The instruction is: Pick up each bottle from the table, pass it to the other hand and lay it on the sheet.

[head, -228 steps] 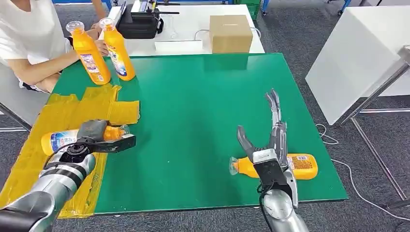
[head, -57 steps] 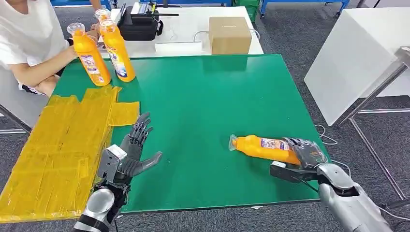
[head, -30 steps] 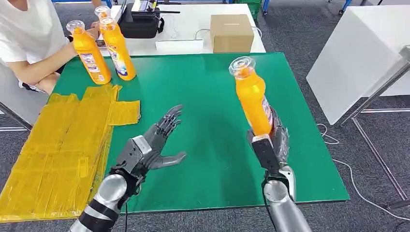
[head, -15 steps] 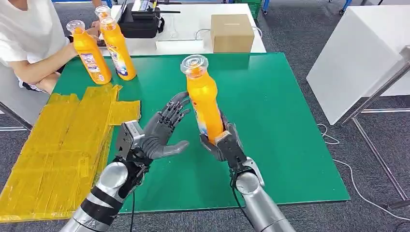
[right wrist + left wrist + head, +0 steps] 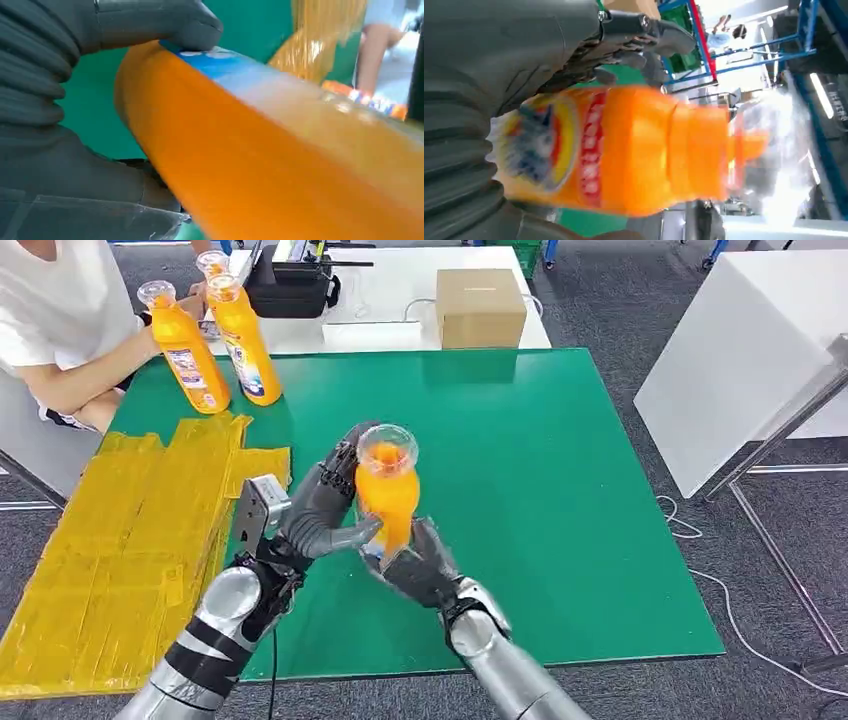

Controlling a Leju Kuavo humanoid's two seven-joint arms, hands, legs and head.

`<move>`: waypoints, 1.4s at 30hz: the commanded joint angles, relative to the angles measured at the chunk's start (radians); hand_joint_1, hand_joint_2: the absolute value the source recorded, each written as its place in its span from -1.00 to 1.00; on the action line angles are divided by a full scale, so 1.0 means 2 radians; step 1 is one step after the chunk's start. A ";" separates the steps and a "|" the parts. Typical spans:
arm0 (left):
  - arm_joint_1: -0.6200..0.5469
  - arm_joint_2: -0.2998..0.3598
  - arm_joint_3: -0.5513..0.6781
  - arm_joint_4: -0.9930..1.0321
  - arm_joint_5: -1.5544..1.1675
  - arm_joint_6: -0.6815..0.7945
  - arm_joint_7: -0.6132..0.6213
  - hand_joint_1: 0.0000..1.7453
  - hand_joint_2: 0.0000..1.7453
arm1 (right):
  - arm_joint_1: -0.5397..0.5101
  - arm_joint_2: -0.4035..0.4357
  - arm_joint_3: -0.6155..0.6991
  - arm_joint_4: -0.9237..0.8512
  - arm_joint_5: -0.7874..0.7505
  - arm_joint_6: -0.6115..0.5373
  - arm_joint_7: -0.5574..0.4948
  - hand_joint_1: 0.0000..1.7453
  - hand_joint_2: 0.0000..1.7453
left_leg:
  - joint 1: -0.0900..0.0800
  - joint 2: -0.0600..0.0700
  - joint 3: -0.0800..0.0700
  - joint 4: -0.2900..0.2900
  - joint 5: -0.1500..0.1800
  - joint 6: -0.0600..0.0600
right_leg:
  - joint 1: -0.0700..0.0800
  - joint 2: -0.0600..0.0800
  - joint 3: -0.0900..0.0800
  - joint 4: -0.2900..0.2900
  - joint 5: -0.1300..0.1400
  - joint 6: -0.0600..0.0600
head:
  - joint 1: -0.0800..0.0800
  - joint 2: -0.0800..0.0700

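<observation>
Handover in progress above the green surface (image 5: 560, 490). One orange bottle (image 5: 388, 495) stands roughly upright in mid-air, cap towards the camera, between the two robot hands. The right robot hand (image 5: 418, 568) grips the bottle at its base, thumb pressed on the label as the right wrist view shows. The left robot hand (image 5: 322, 508) has its fingers open beside the body of the same bottle, thumb underneath; the left wrist view shows the label uncovered, the fingers only at the bottle's edge. Both are in contact, so in my judgement the transfer is at the point of exchange: the right has not let go and the left has not yet taken the weight alone.

The yellow sheet (image 5: 130, 540) lies at the robot's left and carries no bottle. Remaining, as I judge it: release by the right, then laying this bottle on the sheet.

Count: one bottle in the robot hands; three more (image 5: 215, 335) standing at the far left corner beside a seated person (image 5: 60, 320), the rearmost showing little more than its cap. One sheet. One cardboard box (image 5: 480, 308) on the white table behind
</observation>
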 commanded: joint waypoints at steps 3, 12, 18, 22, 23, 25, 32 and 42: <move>-0.028 -0.005 -0.022 0.052 -0.005 0.008 0.001 -1.00 1.00 | -0.023 0.003 0.074 0.047 0.017 -0.010 0.007 1.00 1.00 | 0.001 0.001 0.003 0.000 -0.001 -0.001 | 0.001 0.000 0.003 -0.001 -0.001 -0.001 | 0.001 0.000; -0.031 -0.010 -0.014 0.068 -0.045 0.056 -0.010 -1.00 1.00 | -0.023 0.001 0.082 0.055 0.013 -0.023 0.011 1.00 1.00 | 0.001 0.000 0.002 0.000 -0.001 -0.001 | 0.001 -0.001 0.003 -0.001 -0.001 -0.001 | 0.001 0.000; -0.027 -0.013 -0.018 0.072 -0.101 0.110 -0.016 -1.00 1.00 | -0.017 -0.001 0.077 0.057 0.008 -0.028 0.012 1.00 1.00 | 0.001 0.000 0.001 0.000 0.000 -0.001 | 0.001 -0.001 0.002 0.000 0.000 0.000 | 0.001 0.000; -0.022 -0.015 -0.020 0.074 -0.153 0.155 -0.018 -1.00 1.00 | -0.011 -0.004 0.069 0.052 0.005 -0.035 0.013 1.00 1.00 | 0.000 0.000 0.001 0.000 0.000 -0.001 | 0.000 -0.001 0.002 -0.001 0.000 0.000 | 0.001 0.000; -0.021 -0.015 -0.019 0.074 -0.155 0.156 -0.018 -1.00 1.00 | -0.010 -0.004 0.069 0.052 0.006 -0.034 0.013 1.00 1.00 | 0.001 0.000 0.002 -0.001 -0.001 -0.001 | 0.001 -0.001 0.003 -0.001 -0.001 -0.001 | 0.001 0.000; -0.021 -0.015 -0.019 0.074 -0.155 0.156 -0.018 -1.00 1.00 | -0.010 -0.004 0.069 0.052 0.006 -0.034 0.013 1.00 1.00 | 0.000 0.000 0.001 0.000 0.000 -0.001 | 0.000 0.000 0.001 -0.001 0.000 0.000 | 0.001 0.000; -0.020 -0.016 -0.018 0.075 -0.177 0.167 -0.015 -1.00 1.00 | -0.006 -0.004 0.063 0.045 0.005 -0.037 0.015 1.00 1.00 | 0.000 0.000 0.001 0.000 0.000 -0.001 | 0.000 0.000 0.002 -0.001 0.000 -0.001 | 0.001 0.000; -0.004 -0.013 0.000 0.071 -0.184 0.149 -0.011 -1.00 1.00 | 0.009 -0.016 0.028 -0.001 0.016 -0.070 0.034 1.00 1.00 | 0.001 0.001 0.002 0.000 -0.001 -0.001 | 0.001 0.000 0.002 -0.001 -0.001 -0.001 | 0.001 0.000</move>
